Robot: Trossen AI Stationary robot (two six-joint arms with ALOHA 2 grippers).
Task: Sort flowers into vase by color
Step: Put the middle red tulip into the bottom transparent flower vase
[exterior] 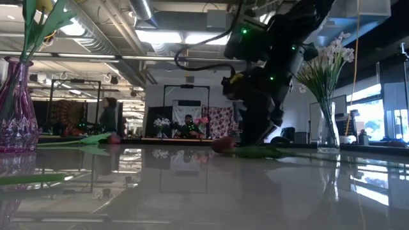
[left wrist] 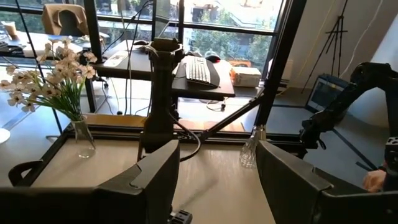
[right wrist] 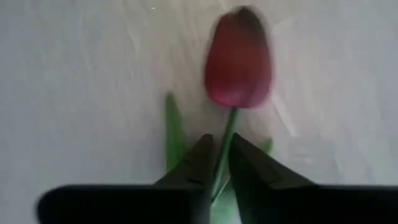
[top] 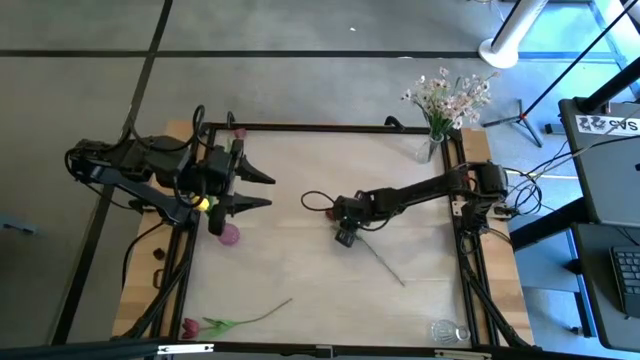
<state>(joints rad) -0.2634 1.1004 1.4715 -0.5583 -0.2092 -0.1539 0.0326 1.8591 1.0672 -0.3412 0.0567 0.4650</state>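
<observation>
Right end effector [top: 344, 236] sits low near the centre of the pale, smooth, faintly glossy surface [top: 320, 180], fingers narrowed around the thin green stem of a dark red tulip [right wrist: 239, 59]. In the right wrist view the two dark wedge-shaped fingers [right wrist: 196, 163] pinch the stem just below the bud, which is smooth and egg-shaped; a slim green leaf lies beside the stem on the surface. From above, the stem of this tulip trails away toward 4 o'clock from the end effector.

Left end effector [top: 262, 189] is at 9 o'clock of the surface, held above it, fingers spread wide and holding nothing; in the left wrist view its broad dark fingers [left wrist: 155, 180] stand far apart.

A faceted purple glass vase [exterior: 14, 118] stands below the left arm; green stems and a yellow bloom rise from it.

Clear glass vase [top: 428, 150] at 1 o'clock holds a spray of tiny white-pink blossoms [top: 448, 95] on thin green stems.

Another dark red tulip [top: 190, 327] lies flat at 7 o'clock near the surface's edge, its long thin stem curving off toward 3 o'clock.

A small clear ribbed glass vase [top: 445, 331] stands at 5 o'clock, well apart from the flowers.
</observation>
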